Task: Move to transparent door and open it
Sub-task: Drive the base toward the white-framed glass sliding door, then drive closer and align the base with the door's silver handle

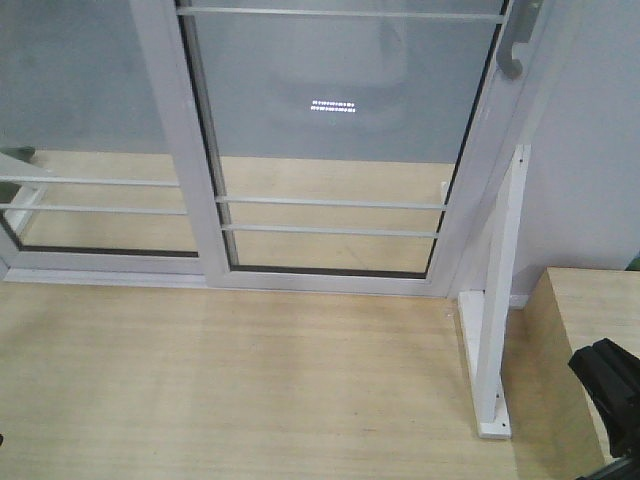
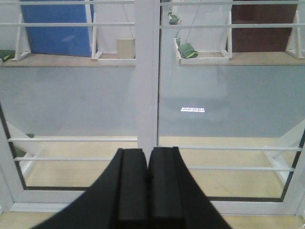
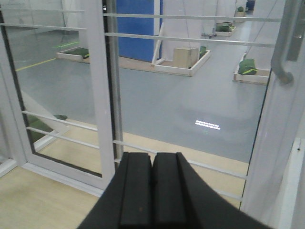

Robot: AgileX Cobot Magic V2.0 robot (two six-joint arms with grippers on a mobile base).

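The transparent door stands just ahead, a white-framed glass panel with thin white horizontal bars. Its curved grey handle is on the right edge, at the top of the front view. The right wrist view shows the door with the handle up and to the right of my right gripper. That gripper is shut and holds nothing. My left gripper is also shut and empty. It faces the white post between the door and the handle-less panel. Neither gripper touches the door.
A white L-shaped support bracket stands on the wooden floor right of the door. A raised wooden block lies at the far right, with a black part of my right arm over it. Beyond the glass stands a blue board.
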